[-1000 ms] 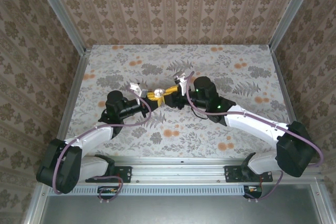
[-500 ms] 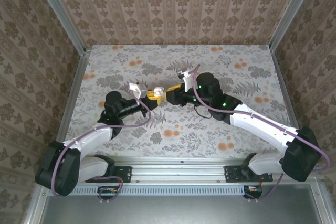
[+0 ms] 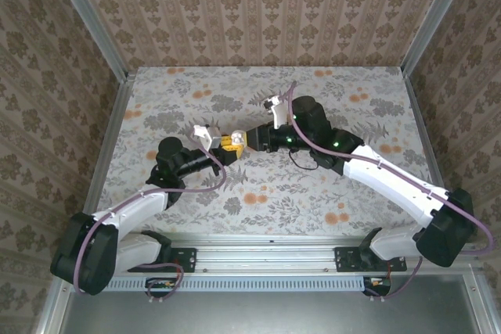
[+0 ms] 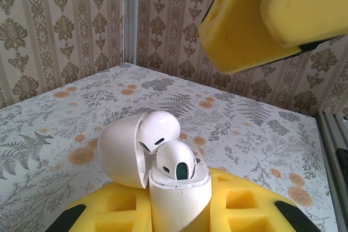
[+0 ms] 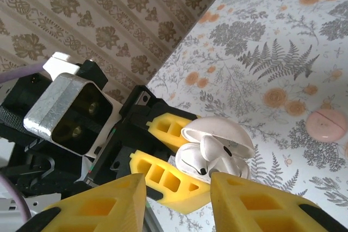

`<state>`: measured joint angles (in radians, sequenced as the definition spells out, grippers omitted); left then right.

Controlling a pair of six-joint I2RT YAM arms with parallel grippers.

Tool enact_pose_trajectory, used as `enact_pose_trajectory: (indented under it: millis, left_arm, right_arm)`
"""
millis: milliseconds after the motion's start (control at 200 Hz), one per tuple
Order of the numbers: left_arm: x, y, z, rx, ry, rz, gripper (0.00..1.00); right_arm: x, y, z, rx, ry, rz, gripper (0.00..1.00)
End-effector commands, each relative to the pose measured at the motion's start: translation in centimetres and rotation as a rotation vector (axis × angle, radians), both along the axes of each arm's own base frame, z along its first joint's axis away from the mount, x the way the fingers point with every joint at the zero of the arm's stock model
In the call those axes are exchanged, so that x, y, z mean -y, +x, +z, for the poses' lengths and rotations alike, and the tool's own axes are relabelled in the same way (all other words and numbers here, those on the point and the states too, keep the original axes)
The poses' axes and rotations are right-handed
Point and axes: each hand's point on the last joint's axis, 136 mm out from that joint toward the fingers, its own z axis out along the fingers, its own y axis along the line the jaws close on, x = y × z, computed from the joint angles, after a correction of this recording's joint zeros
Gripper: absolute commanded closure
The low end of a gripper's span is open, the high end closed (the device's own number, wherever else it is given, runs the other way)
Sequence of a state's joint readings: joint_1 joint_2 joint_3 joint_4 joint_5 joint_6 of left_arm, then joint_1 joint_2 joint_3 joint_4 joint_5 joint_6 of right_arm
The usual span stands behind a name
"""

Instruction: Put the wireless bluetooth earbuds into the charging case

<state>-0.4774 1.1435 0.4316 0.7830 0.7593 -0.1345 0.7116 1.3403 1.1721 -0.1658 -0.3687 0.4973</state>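
Observation:
My left gripper (image 3: 228, 146) is shut on the white charging case (image 4: 179, 202), held upright between its yellow pads (image 4: 247, 205). The lid (image 4: 120, 150) hangs open to the left. One white earbud (image 4: 176, 162) sits in the case mouth, its head sticking up. The second earbud (image 4: 159, 129) lies just behind it against the lid. My right gripper (image 3: 255, 138) is open right beside the case, its yellow fingers (image 5: 261, 205) parted above the case (image 5: 215, 148). In the left wrist view the right gripper's fingers (image 4: 255, 17) hover above the case.
A salmon-pink round disc (image 5: 325, 125) lies on the flowered tabletop (image 5: 283, 52) to the right of the case. Patterned walls (image 3: 266, 5) and metal frame posts (image 3: 86, 17) close in the table.
The right arm has risen a little and turned, keeping its open fingers close to the case. The left gripper with the case has barely moved.

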Motion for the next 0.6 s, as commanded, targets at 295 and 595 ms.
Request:
enact_pose_trajectory:
  millis: [295,595]
  left_arm:
    - [0.1,-0.5,0.8,0.046,-0.008,-0.011,0.91]
    - [0.3,-0.6,0.7,0.045,0.002,-0.018,0.91]
  right_arm:
    - [-0.9,0.8,-1.6,-0.068,-0.086,0.030,0.65]
    - [-0.9,1.9,-1.7,-0.083,-0.084,-0.004,0.64]
